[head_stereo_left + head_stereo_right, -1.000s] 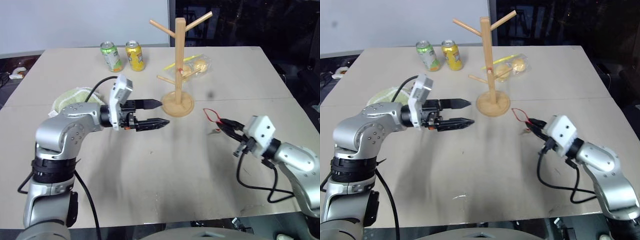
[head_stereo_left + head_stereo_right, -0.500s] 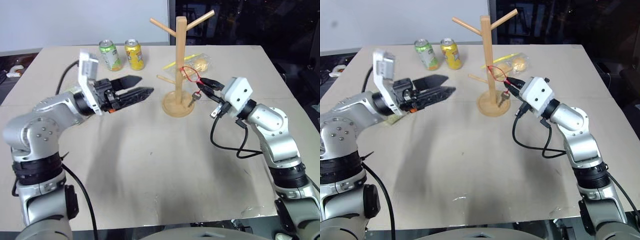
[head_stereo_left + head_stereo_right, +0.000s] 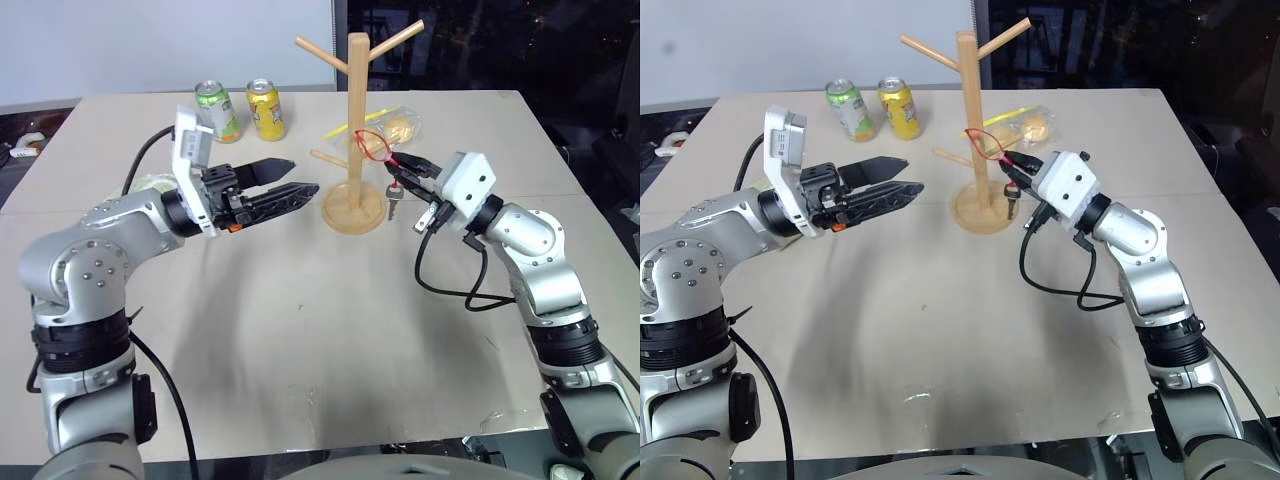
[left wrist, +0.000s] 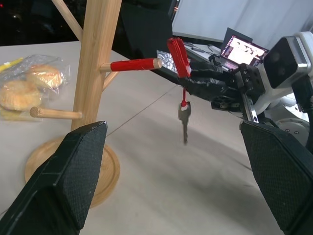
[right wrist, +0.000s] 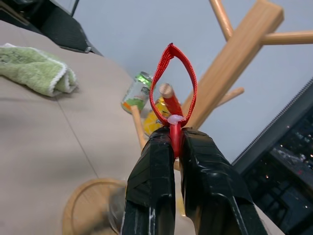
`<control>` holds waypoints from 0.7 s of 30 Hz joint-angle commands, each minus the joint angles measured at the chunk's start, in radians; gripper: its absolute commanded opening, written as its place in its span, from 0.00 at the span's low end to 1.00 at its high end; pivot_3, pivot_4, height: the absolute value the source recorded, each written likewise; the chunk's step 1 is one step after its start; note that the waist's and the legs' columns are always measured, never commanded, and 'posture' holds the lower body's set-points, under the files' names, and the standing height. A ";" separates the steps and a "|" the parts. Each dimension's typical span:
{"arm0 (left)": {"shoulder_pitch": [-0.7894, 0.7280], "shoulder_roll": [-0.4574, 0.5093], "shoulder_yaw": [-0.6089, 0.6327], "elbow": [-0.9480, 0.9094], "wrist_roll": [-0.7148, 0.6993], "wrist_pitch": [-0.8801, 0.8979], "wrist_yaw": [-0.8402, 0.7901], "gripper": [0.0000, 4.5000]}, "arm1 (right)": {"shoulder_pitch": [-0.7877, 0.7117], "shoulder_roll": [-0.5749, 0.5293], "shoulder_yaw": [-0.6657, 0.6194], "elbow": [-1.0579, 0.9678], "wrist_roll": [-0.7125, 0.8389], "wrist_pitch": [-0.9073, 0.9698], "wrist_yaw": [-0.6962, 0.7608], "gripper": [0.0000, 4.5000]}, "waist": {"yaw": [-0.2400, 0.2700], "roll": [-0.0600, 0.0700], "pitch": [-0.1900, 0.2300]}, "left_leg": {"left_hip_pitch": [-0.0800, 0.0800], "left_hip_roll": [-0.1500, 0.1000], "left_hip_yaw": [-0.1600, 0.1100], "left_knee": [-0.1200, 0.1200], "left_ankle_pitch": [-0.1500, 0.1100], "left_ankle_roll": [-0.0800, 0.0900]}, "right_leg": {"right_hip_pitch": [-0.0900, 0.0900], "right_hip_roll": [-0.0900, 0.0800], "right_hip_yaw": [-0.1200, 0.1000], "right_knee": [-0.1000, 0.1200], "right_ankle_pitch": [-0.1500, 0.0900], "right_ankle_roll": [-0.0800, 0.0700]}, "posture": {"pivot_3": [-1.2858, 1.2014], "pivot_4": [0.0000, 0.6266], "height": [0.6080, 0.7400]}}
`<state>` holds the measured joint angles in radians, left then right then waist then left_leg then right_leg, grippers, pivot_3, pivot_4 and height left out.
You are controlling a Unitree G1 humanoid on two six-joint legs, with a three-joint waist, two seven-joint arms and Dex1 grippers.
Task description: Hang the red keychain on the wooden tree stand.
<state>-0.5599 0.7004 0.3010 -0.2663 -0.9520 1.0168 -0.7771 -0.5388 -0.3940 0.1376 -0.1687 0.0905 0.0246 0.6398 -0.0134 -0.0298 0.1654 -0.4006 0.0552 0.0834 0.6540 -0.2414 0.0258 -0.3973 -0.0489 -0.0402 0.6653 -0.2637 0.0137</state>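
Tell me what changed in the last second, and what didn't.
The right gripper, shut on the red keychain, lifted it higher and carried it up to the wooden tree stand; its loop now sits at the tip of a red-wrapped peg. The left gripper rose, open and holding nothing. The stand, both cans, the bagged buns and the green cloth stayed put.

A lab or office: whiteboard [image 3: 170,45], open laptop [image 4: 240,49], bare work table [image 3: 300,330].

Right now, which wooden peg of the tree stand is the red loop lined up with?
The red-tipped peg facing the right gripper; the other pegs are bare wood.
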 commanded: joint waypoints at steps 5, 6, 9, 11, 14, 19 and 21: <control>-0.018 -0.006 -0.011 -0.043 -0.034 -0.021 0.010 1.00 | -0.042 0.012 -0.020 0.044 -0.021 0.004 -0.039 0.02 | 0.000 0.000 0.000 | 0.000 0.000 0.000 0.000 0.000 0.000 | 0.000 0.000 0.000 0.000 0.000 0.000 | 0.52 0.24 1.00; -0.016 -0.006 -0.011 -0.045 -0.037 -0.021 0.012 1.00 | -0.044 0.013 -0.021 0.045 -0.021 0.005 -0.041 0.02 | 0.000 0.000 0.000 | 0.000 0.000 0.000 0.000 0.000 0.000 | 0.000 0.000 0.000 0.000 0.000 0.000 | 0.52 0.24 1.00; -0.017 -0.006 -0.014 -0.047 -0.044 -0.021 0.018 1.00 | -0.048 0.013 -0.017 0.051 -0.027 0.002 -0.046 0.02 | 0.000 0.000 0.000 | 0.000 0.000 0.000 0.000 0.000 0.000 | 0.000 0.000 0.000 0.000 0.000 0.000 | 0.52 0.24 1.00; -0.019 -0.007 -0.018 -0.046 -0.046 -0.022 0.020 1.00 | -0.050 0.012 -0.009 0.058 -0.038 0.002 -0.049 0.02 | 0.000 0.000 0.000 | 0.000 0.000 0.000 0.000 0.000 0.000 | 0.000 0.000 0.000 0.000 0.000 0.000 | 0.52 0.24 1.00; -0.022 -0.006 -0.022 -0.043 -0.047 -0.025 0.021 1.00 | -0.051 0.011 0.004 0.065 -0.058 0.006 -0.047 0.02 | 0.000 0.000 0.000 | 0.000 0.000 0.000 0.000 0.000 0.000 | 0.000 0.000 0.000 0.000 0.000 0.000 | 0.52 0.24 1.00; -0.026 -0.004 -0.029 -0.039 -0.047 -0.030 0.020 1.00 | -0.055 0.005 0.026 0.065 -0.085 0.020 -0.031 0.02 | -0.001 0.000 0.000 | 0.000 0.000 0.000 0.000 0.000 0.000 | 0.000 0.000 0.000 0.000 0.000 0.000 | 0.52 0.24 1.00; -0.026 -0.004 -0.032 -0.038 -0.047 -0.033 0.020 1.00 | -0.056 0.001 0.034 0.064 -0.097 0.035 -0.027 0.02 | -0.001 0.000 0.000 | 0.000 0.000 0.000 0.000 0.000 0.000 | 0.000 0.000 0.000 0.000 0.000 0.000 | 0.52 0.24 1.00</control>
<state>-0.5665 0.6919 0.2640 -0.2700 -0.9840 1.0009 -0.7558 -0.5707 -0.3854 0.1772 -0.0773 0.0033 0.0489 0.6084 -0.0139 -0.0297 0.1655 -0.4006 0.0553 0.0836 0.6539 -0.2414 0.0258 -0.3973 -0.0490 -0.0401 0.6651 -0.2637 0.0136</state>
